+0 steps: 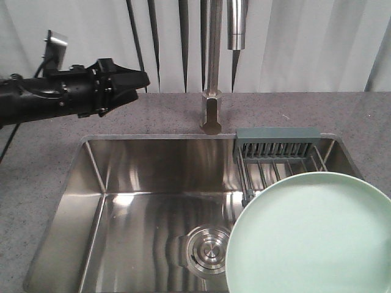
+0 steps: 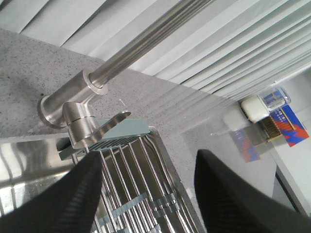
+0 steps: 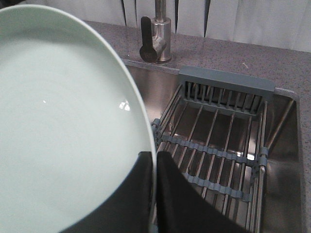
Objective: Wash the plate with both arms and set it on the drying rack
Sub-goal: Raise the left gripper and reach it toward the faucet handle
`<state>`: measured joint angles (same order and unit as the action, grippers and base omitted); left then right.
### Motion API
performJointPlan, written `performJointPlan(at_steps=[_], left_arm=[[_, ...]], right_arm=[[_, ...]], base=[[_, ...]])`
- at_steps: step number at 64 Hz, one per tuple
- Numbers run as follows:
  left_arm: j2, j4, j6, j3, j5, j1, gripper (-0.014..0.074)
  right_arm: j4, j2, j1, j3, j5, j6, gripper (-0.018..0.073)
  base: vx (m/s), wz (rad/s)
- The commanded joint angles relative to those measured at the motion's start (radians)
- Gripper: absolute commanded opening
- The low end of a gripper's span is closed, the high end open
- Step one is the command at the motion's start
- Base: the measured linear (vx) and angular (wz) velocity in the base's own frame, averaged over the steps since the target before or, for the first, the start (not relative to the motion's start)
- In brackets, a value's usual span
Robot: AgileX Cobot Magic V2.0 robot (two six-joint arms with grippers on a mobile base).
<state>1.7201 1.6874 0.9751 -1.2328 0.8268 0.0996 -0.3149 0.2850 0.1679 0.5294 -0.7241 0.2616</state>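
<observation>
The pale mint-green plate [image 1: 311,235] hangs low at the front right of the sink, in front of the drying rack [image 1: 278,155]. In the right wrist view my right gripper [image 3: 154,160] is shut on the plate's [image 3: 63,121] rim, with the rack [image 3: 218,145] behind and to its right. My right gripper is hidden in the front view. My left gripper [image 1: 143,80] hovers over the counter at the back left, left of the faucet. In the left wrist view it [image 2: 146,167] is open and empty, with the rack's bars [image 2: 136,184] below it.
A tall steel faucet [image 1: 212,67] stands behind the sink, its lever [image 3: 146,41] pointing forward. The steel sink basin [image 1: 146,183] has a round drain [image 1: 208,249] at the front centre. Grey speckled counter [image 1: 55,137] surrounds it. White blinds [image 1: 305,43] hang behind.
</observation>
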Motion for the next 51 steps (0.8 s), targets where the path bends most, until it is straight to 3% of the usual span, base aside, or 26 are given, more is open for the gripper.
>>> performJointPlan(at_steps=[1, 20, 51], left_arm=[[0.060, 0.101, 0.011, -0.127, 0.033, 0.037, 0.0414], [0.320, 0.101, -0.013, -0.427, 0.033, 0.112, 0.0414], [0.427, 0.101, -0.014, -0.572, -0.029, 0.199, 0.0413]], right_arm=[[-0.012, 0.009, -0.003, 0.027, 0.078, -0.001, -0.0002], [-0.012, 0.009, -0.003, 0.027, 0.078, -0.001, -0.0002], [-0.012, 0.009, -0.003, 0.027, 0.078, -0.001, -0.0002]], base=[[0.00, 0.00], [0.00, 0.00], [0.00, 0.00]])
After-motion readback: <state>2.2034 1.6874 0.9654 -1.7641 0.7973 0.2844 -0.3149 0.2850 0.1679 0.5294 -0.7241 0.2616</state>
